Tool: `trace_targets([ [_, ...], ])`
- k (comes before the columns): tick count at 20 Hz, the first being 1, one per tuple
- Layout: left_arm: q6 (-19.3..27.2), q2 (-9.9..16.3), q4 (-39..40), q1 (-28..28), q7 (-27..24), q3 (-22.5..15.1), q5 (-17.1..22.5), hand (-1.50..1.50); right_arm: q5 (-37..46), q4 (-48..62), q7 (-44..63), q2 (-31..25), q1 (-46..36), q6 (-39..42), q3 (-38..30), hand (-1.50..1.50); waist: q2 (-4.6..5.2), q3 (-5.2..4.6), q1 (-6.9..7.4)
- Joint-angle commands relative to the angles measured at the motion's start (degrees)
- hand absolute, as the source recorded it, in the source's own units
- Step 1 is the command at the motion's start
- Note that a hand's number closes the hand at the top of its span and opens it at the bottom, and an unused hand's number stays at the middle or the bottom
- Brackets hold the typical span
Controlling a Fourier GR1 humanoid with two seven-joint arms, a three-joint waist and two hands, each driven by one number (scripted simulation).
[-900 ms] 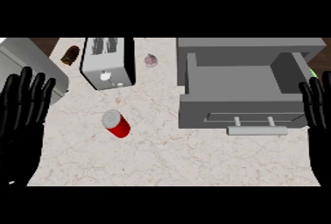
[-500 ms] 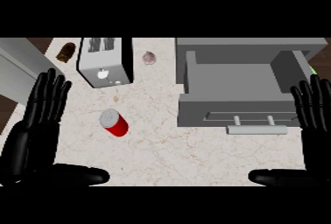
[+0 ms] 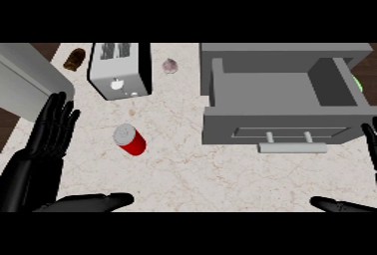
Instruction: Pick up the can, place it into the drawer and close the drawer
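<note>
On the marbled bench [image 3: 221,174] I see the red cylindrical can [image 3: 129,139] untouched, grey drawer [image 3: 283,107] open (nothing done yet); left robot hand [image 3: 50,130] spread flat, right robot hand [image 3: 370,142] unclear.

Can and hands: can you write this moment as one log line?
can: on counter, untouched | drawer: open | left hand: open | right hand: open

The counter [image 3: 221,169] is showing a pale, veined, stone-like surface. Beyond the left hand's fingers [image 3: 55,117], the can [image 3: 129,140] is looking glossy red with a metal top, the toaster [image 3: 119,72] smooth and metallic.
</note>
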Motion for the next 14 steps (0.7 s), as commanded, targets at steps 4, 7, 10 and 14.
trace_targets([
  [4, -0.68, 1.41, -12.31, 1.51, 12.48, -0.52, -0.87, -1.5, -2.84, -3.31, -1.12, 1.11, 6.4, 3.61, -2.5, -1.5, -0.01, -0.02, 0.14],
  [7, -1.39, 0.91, -8.79, 4.44, 6.08, 0.65, 0.85, -1.5, -8.42, 2.71, -7.23, -1.25, 8.15, 9.21, -9.55, -1.5, 0.03, -0.02, 0.02],
  [10, -2.29, 0.61, -10.68, 9.64, 3.26, 3.3, 5.4, -1.5, -7.76, 0.49, -4.67, -0.65, 5.98, 8.39, -9.24, -1.5, 0.03, -0.06, 0.31],
  [14, -0.22, 1.21, -11.83, 1.45, 14.3, 9.23, 11.08, -1.5, -11.48, -1.27, -3.31, -2.11, 8.99, 11.31, -12.38, -1.5, 0.05, -0.04, -0.01],
])
